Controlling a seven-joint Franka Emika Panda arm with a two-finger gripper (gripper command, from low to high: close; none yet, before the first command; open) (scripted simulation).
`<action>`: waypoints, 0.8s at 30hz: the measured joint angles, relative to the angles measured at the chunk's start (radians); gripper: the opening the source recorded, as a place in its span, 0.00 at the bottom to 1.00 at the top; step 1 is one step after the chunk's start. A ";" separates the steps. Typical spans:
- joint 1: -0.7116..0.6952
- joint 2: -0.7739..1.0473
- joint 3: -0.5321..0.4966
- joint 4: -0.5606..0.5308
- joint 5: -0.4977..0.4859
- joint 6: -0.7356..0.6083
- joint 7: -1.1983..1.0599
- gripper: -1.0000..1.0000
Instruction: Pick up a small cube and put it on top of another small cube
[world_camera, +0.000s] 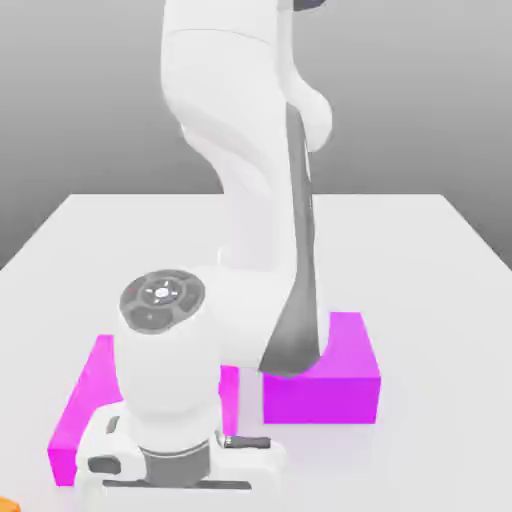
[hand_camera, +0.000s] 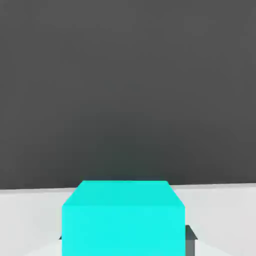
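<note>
The white Panda arm (world_camera: 250, 170) bends low over the near edge of the white counter (world_camera: 420, 230), its wrist housing (world_camera: 165, 370) pointed straight down, a posture that suits a grasp from above. Behind it lie two magenta blocks, one (world_camera: 330, 385) toward the exterior view's right, the other (world_camera: 85, 410) at the left, partly masked by the wrist. An orange sliver (world_camera: 6, 504) peeks in at the near left corner. In the hand view, the small cyan cube (hand_camera: 122, 217) sits on the counter between the jaws, which are clenched on it, a dark finger (hand_camera: 190, 239) pressed to its side, apparently ready for lifting.
</note>
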 joint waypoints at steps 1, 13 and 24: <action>0.004 -0.030 -0.005 -0.007 -0.005 -0.023 0.003 0.00; -0.039 -0.455 -0.121 -0.270 0.000 -0.187 0.368 0.00; -0.247 -0.859 -0.095 -0.560 -0.137 -0.291 0.907 0.00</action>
